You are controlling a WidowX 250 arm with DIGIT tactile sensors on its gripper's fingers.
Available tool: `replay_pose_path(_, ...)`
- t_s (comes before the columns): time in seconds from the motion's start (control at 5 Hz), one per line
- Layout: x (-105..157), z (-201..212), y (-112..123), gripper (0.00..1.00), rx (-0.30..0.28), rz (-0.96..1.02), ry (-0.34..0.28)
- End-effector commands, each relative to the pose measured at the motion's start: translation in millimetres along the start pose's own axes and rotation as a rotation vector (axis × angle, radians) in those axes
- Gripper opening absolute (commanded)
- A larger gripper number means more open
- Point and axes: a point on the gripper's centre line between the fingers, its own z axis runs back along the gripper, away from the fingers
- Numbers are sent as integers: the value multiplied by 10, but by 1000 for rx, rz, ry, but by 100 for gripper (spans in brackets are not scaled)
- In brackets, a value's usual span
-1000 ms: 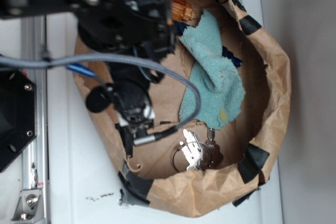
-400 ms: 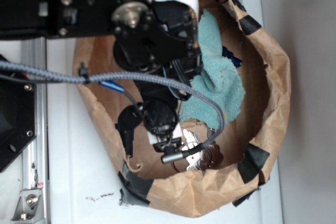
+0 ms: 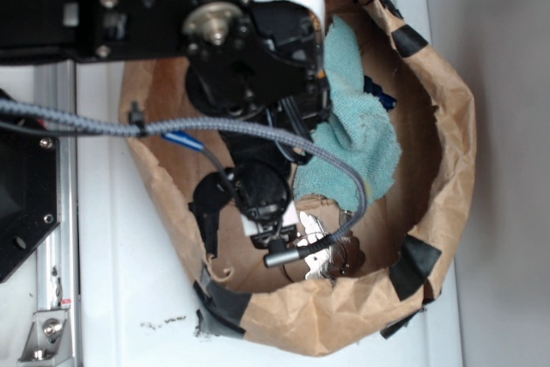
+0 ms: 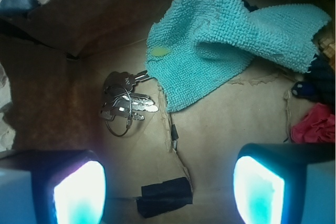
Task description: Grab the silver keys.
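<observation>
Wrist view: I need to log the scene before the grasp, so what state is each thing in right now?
gripper: open, empty, above the bag floor
silver keys: lying flat on the bag floor, ungrasped, one key tip at the cloth's edge
teal cloth: crumpled, partly folded over
paper bag: open, rim rolled down
red item: at right edge, mostly cut off

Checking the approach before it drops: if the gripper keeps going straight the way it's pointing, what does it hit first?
Probably bare paper bag floor; the gripper has open jaws, with the silver keys off to the side and the teal cloth beyond. Depth is unclear.
</observation>
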Motion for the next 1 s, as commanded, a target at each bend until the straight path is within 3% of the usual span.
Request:
replay_pose_path(0.0, 23, 56, -24, 100, 4, -12, -22)
replay_pose_path(0.2, 188, -216, 94, 100, 66, 3, -24)
replay_pose_path(0.4, 320, -348, 92, 100, 66, 20, -21)
replay_pose_path(0.8, 162, -532, -116, 100, 34, -73, -6)
